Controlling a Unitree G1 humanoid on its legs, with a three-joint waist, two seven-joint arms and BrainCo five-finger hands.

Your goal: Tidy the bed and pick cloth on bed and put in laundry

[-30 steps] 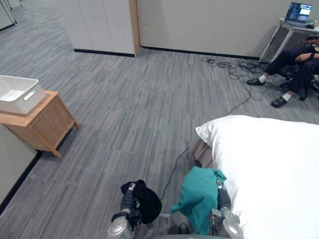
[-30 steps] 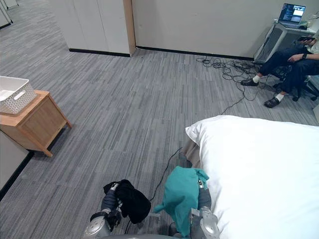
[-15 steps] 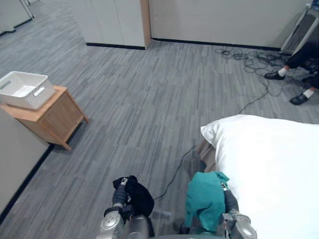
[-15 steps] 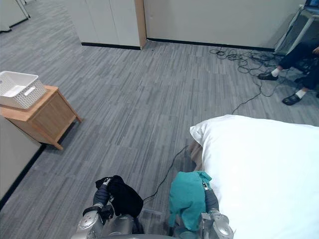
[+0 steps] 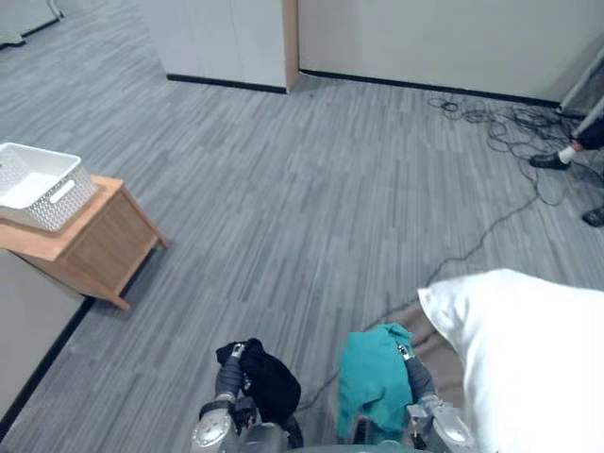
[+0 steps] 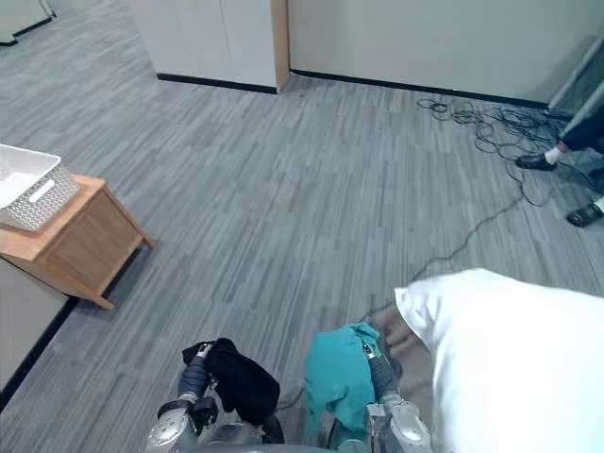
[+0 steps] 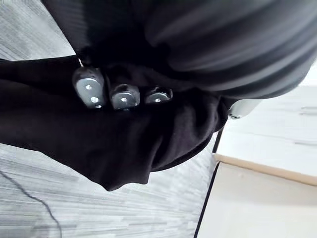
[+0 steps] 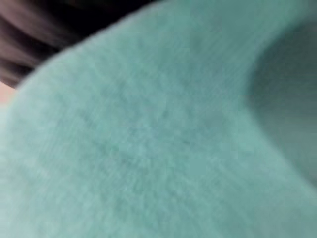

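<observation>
A black cloth (image 5: 272,382) hangs bunched in my left hand (image 5: 229,376) at the bottom of the left eye view. In the left wrist view the fingers (image 7: 124,96) curl into the black cloth (image 7: 99,144). Beside it, a teal cloth (image 5: 371,389) hangs from my right hand (image 5: 416,377), which grips its top edge; the teal cloth (image 8: 148,139) covers the right wrist view. A white laundry basket (image 5: 38,184) stands on a wooden side table (image 5: 94,245) at the far left. The bed's white duvet (image 5: 533,354) lies at the lower right.
Grey carpet floor (image 5: 311,189) stretches between me and the side table. A wall with a wooden post (image 5: 291,42) runs along the back. Loose cables (image 5: 500,127) lie at the back right, near a seated person's shoes (image 5: 552,160).
The whole picture has shifted, so the camera has moved: the bed now sits lower and further right. Both hands still hold their cloths in the same place.
</observation>
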